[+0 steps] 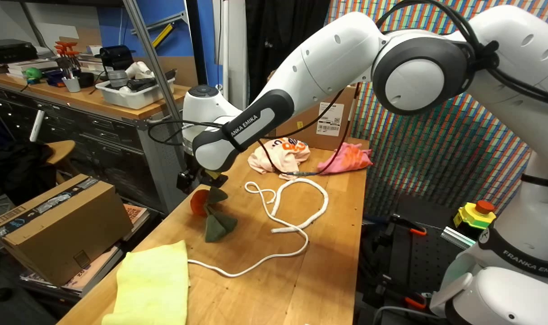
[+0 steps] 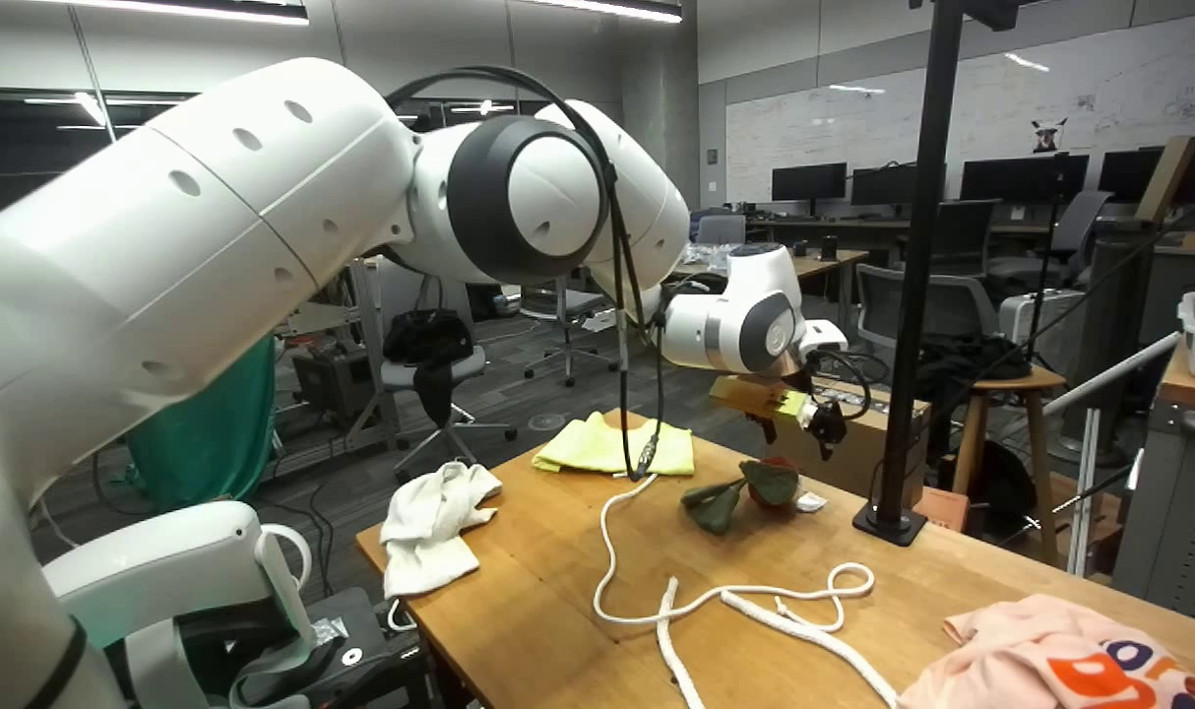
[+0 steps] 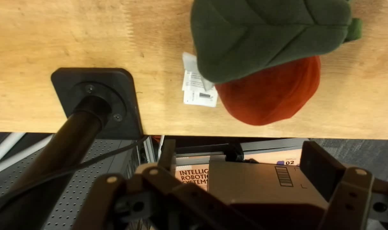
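Observation:
My gripper (image 3: 243,157) is open, its fingers wide apart with nothing between them. It hangs by the table's long edge, above and beside a plush toy with a red-orange body (image 3: 270,95) and dark green leaves (image 3: 264,38); a gap separates the two in the wrist view. White tags (image 3: 198,92) stick out from the toy. In both exterior views the toy's leaves (image 1: 220,225) (image 2: 716,506) spread onto the wood, with the gripper (image 1: 201,181) (image 2: 799,440) over the edge side. A white rope (image 1: 274,256) curls across the table near the toy.
A black pole's base plate (image 3: 117,80) stands on the table edge near the gripper. Below the edge is a cardboard box (image 3: 261,182) on books. A yellow cloth (image 1: 152,284), peach cloth (image 1: 280,155), pink cloth (image 1: 348,158) and white cloth (image 2: 440,537) lie around the table.

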Robot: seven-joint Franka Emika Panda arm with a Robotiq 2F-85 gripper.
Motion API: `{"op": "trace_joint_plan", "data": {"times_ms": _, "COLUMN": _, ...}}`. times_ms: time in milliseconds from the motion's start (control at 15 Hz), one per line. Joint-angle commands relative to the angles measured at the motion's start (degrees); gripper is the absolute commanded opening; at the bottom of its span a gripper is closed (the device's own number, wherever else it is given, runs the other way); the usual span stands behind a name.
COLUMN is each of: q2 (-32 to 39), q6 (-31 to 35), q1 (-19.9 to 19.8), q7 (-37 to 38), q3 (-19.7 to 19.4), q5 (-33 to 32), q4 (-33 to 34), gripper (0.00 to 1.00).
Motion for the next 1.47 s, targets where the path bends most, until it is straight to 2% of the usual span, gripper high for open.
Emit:
{"op": "trace_joint_plan", "data": {"times_ms": 0, "q2": -6.96, "q6": -0.64, "q1": 0.13, "q7": 0.68, "q3": -1.00, "q5": -0.96, "q4": -7.74, "gripper": 1.00}}
{"op": "trace_joint_plan", "data": {"times_ms": 267, "q2": -13.82, "q6": -0.12, "q1": -0.69, "q7": 0.32, "q3": -1.84, "q5": -1.54, "q4": -17.04, "gripper": 1.00}}
{"op": "trace_joint_plan", "data": {"times_ms": 867, "q2": -26.97, "q6": 1.88, "q1": -6.23, "q7": 0.33, "q3": -2.66, "q5": -0.59, "q4": -38.66, "gripper": 1.00}}
{"op": "trace_joint_plan", "data": {"times_ms": 1400, "q2": -34.41, "q6": 1.47, "q1": -14.74, "q7": -7.78, "q3": 1.43, "q5": 6.01, "q4": -51.83, "gripper": 1.00}}
